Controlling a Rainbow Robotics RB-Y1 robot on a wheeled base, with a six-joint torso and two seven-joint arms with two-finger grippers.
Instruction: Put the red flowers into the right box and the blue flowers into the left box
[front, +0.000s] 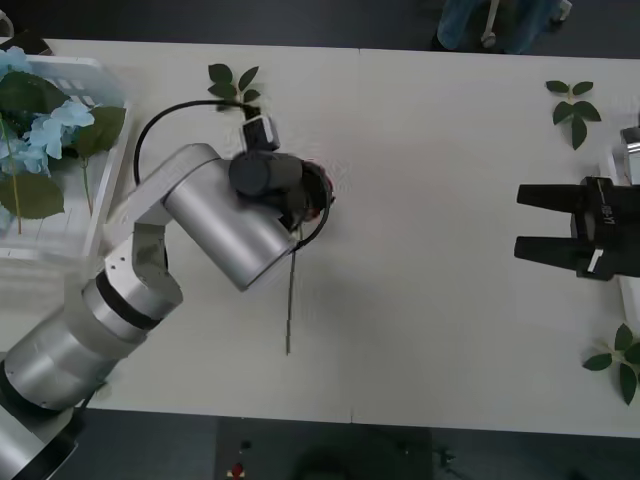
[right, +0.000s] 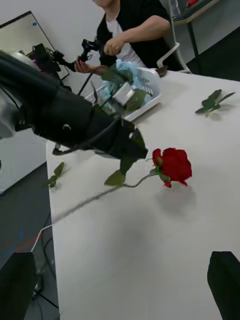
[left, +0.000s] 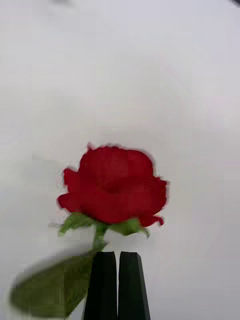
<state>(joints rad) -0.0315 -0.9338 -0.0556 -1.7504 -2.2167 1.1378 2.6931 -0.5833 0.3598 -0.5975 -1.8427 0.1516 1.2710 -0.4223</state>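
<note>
Front view: the left gripper (front: 312, 205) holds a rose (front: 318, 192) mid-surface, the right gripper (front: 530, 235) waits wide open; right wrist view: the rose (right: 172, 165) rides clear of the surface; left wrist view: jaws closed on its stem, and next comes the rose's release onto the table.

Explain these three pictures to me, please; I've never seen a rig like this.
It is a two-armed robot sorting artificial flowers on a white table. The front view looks down from above the arms. The other two come from cameras on each wrist. The left gripper, its black fingers shut, holds a red rose by the stem just under the bloom, raised off the table. The right gripper waits open at the table's right side. Blue flowers already lie in the white slotted basket. Loose leaf sprigs lie scattered about.
</note>
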